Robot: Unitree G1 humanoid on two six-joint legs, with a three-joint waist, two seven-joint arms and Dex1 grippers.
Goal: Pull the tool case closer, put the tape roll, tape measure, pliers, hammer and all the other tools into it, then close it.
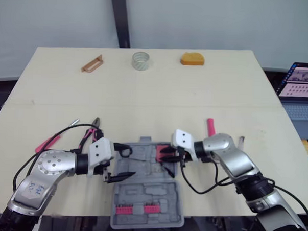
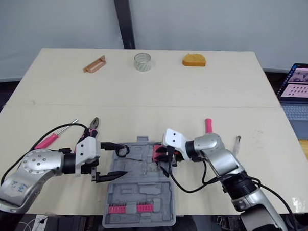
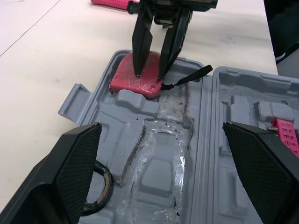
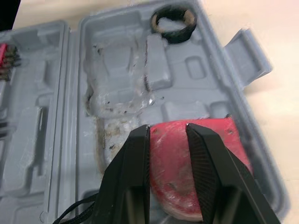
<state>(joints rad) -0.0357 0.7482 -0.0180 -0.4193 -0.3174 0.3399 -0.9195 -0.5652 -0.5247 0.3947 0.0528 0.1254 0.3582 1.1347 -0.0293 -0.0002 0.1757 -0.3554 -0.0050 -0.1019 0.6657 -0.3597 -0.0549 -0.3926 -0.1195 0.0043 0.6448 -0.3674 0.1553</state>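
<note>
Right wrist view: we find the right gripper [image 4: 167, 128] with its jaws narrowly spread. The tips stand on the top face of the red tape measure [image 4: 219, 144] and pinch nothing. The tape measure lies in a recess at the right side of the far half of the open tool case [image 1: 145, 194]. The case sits at the middle of the near edge of the table [image 1: 144, 94].

We judge the tape measure rigid, compact and fairly dense, with a smooth casing. It is best held across its flat sides.

The right forearm reaches in from the right edge, wrist turned inward. The left gripper [image 1: 130, 162] hovers over the case's left side near the black tape roll [image 4: 191, 23], jaws wide apart. Pliers [image 1: 92, 130] and hammer [image 1: 211, 126] lie on the table, outside the case.
</note>
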